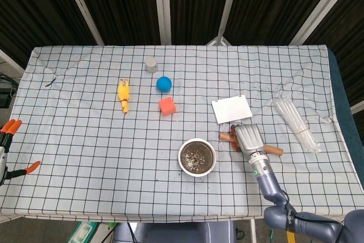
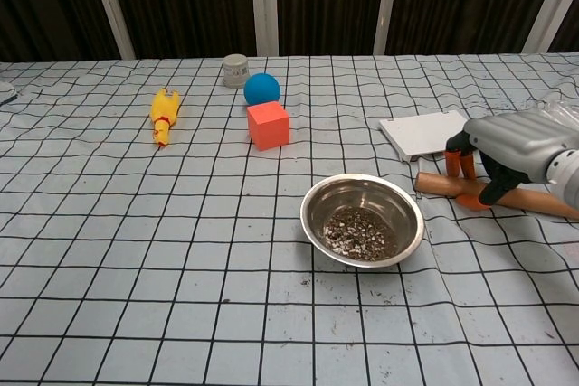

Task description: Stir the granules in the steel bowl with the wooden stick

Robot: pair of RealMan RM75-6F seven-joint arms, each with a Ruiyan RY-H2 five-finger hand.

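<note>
The steel bowl (image 1: 197, 156) (image 2: 362, 219) stands near the table's front edge, with dark granules (image 2: 359, 232) in its bottom. Just right of it the wooden stick (image 1: 276, 151) (image 2: 432, 185) lies flat on the checked cloth. My right hand (image 1: 249, 138) (image 2: 512, 143) is down over the stick's middle. Its orange-tipped fingers (image 2: 457, 165) are on the far side and the thumb on the near side, gripping it. My left hand (image 1: 8, 147) shows only at the far left edge of the head view, off the table, with its fingers spread and nothing in them.
A white card (image 1: 231, 108) (image 2: 423, 132) lies just behind the stick. An orange cube (image 2: 268, 125), a blue ball (image 2: 261, 89), a grey cup (image 2: 235, 70) and a yellow toy chicken (image 2: 163, 115) sit further back and to the left. A bundle of clear tubes (image 1: 296, 123) lies at the right.
</note>
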